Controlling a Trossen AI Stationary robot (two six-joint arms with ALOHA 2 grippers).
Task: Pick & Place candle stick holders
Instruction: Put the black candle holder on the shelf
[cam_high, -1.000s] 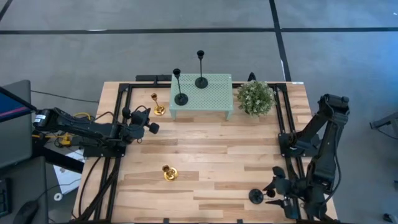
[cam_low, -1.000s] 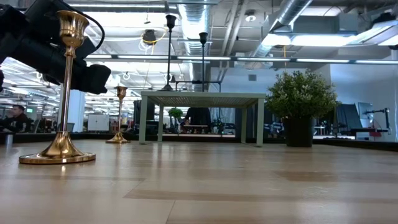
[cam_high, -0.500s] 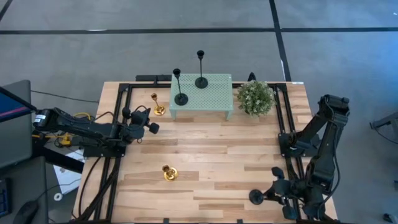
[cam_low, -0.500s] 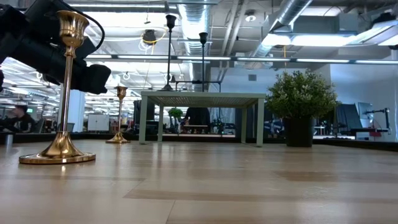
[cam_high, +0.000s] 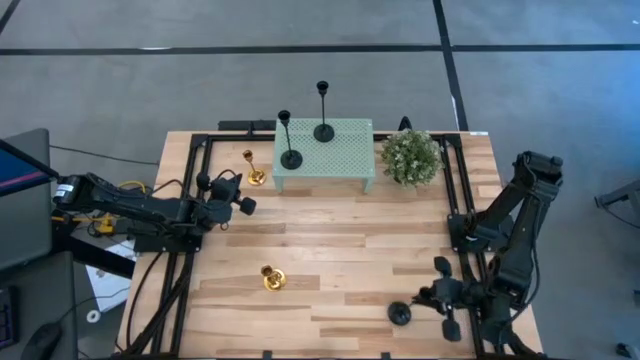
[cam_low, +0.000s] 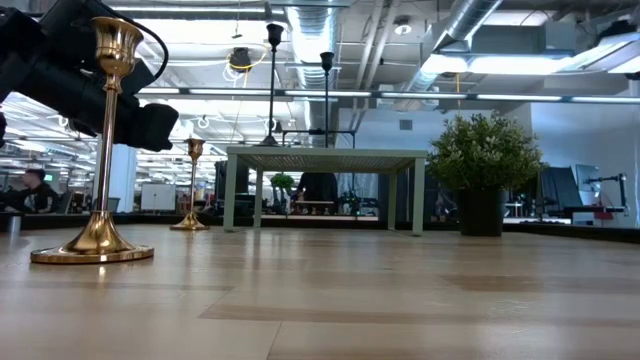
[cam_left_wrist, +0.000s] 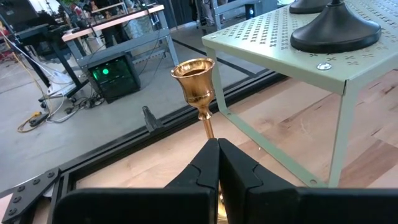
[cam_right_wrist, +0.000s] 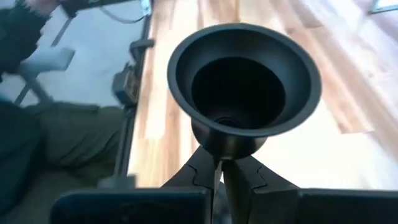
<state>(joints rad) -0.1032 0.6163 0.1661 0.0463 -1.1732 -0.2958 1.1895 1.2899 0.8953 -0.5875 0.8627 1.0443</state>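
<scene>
your right gripper is clamped on the stem of a black candle stick holder at the near right corner of the table, and in the right wrist view the cup sits just above the pinched fingers. over the last second the holder's round base slides inward from the table's right edge toward the middle, and the arm comes with it. that reads as the carry getting under way, though from above you can't tell whether the base is off the wood or dragging on it.

your left gripper waits over the left side of the table with its fingers pressed together on nothing, and it hasn't shifted. just past its tips stands a gold holder, beside the mint-green stand.

two black holders are up on that stand already. the second gold holder stands near the front on the wood, well apart from both grippers, tall and close in the low view. the potted plant sits just right of the stand.

so by my count two are placed, one is in hand, and both gold ones are untouched. watch the plant as you swing toward the stand.
</scene>
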